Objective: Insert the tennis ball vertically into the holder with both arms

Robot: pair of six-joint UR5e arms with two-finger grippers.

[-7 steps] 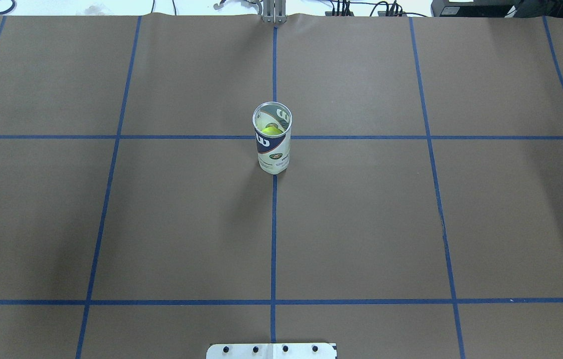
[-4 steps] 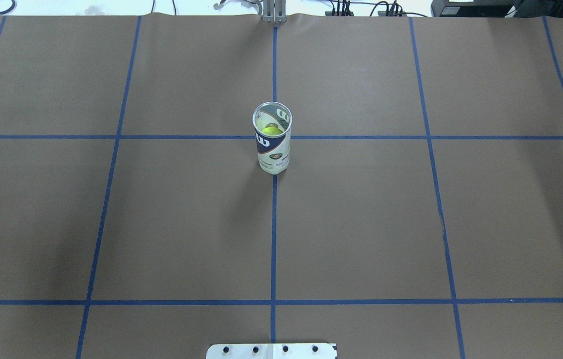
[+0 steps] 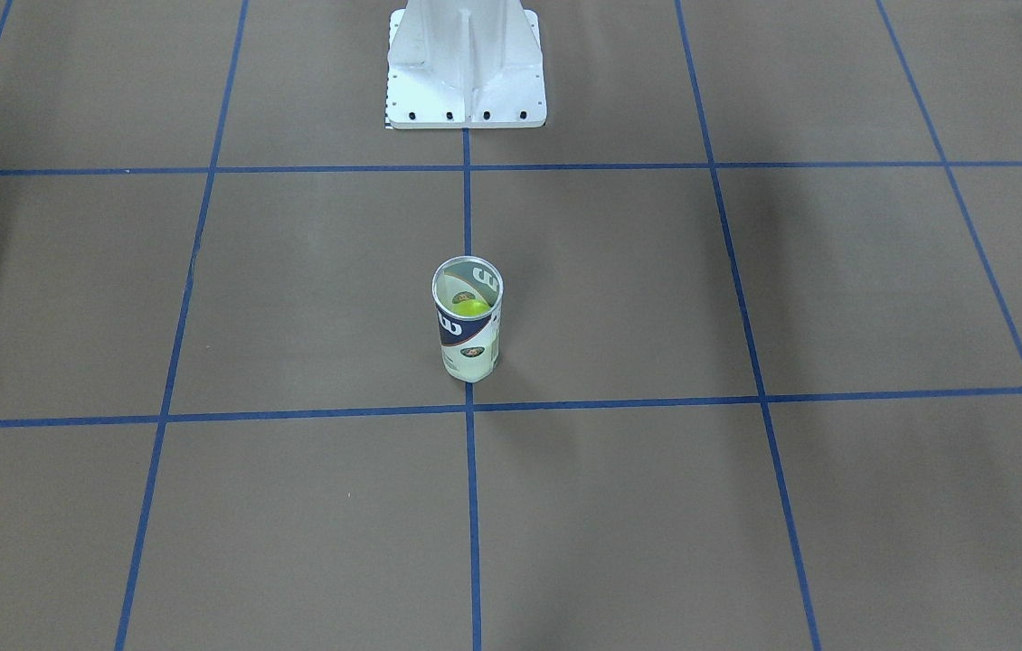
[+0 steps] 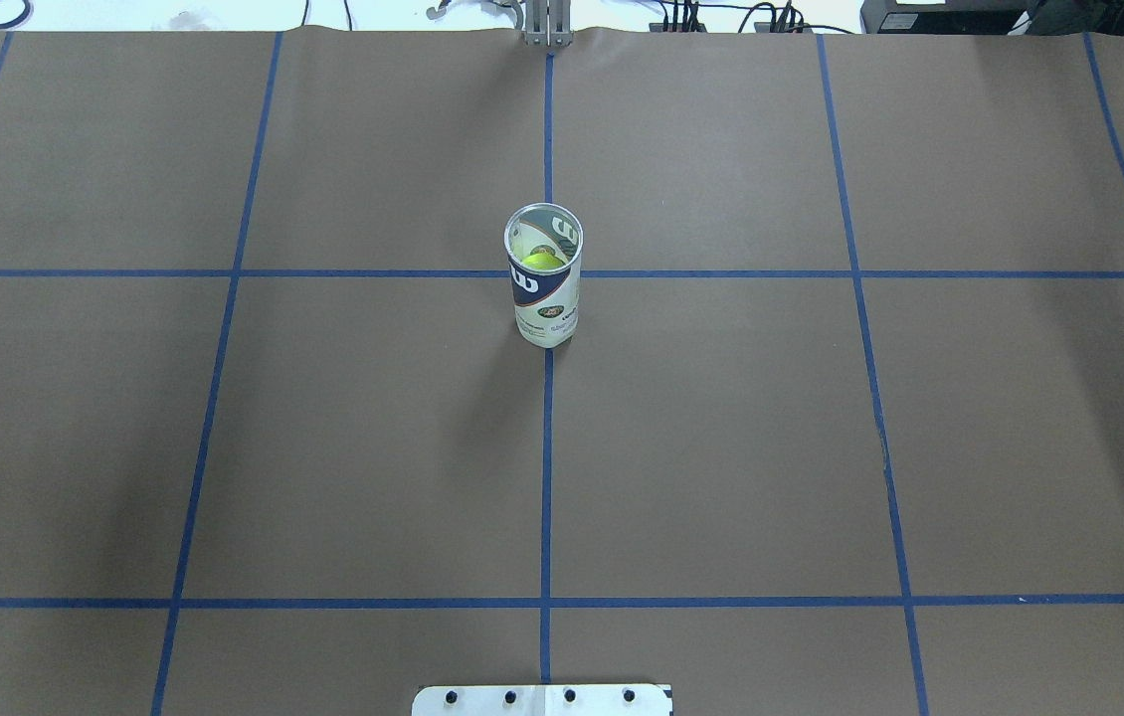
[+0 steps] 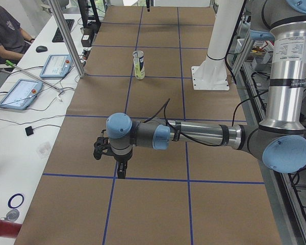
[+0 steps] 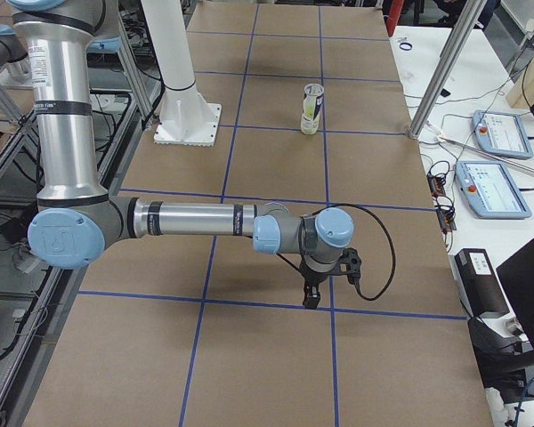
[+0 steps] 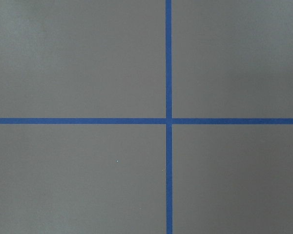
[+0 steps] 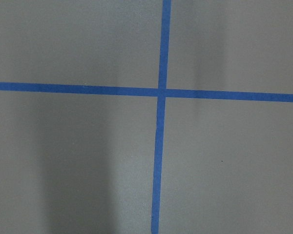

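Brown paper covers the table (image 4: 721,447), ruled into large squares by blue tape lines (image 4: 224,398). Both arms reach low over it, each at its own end and well apart from the middle. The left arm (image 5: 194,135) stretches out level across the paper in the exterior left view, and the right arm (image 6: 196,218) does the same in the exterior right view. The white base (image 3: 466,63) stands on the centre line at the robot's edge of the table.

The holder (image 4: 544,288) stands upright on that centre line, just on the robot's side of a tape crossing, its open silver-rimmed mouth facing up. Nothing touches it.

The left gripper (image 5: 121,172) points straight down above a tape crossing. The right gripper (image 6: 311,298) also points straight down, beside a tape line. Both appear only in the side views, so I cannot tell how their jaws stand. Each wrist camera sees only paper and crossed tape.

The tennis ball (image 4: 542,261), yellow-green, sits inside the holder, visible through the mouth.
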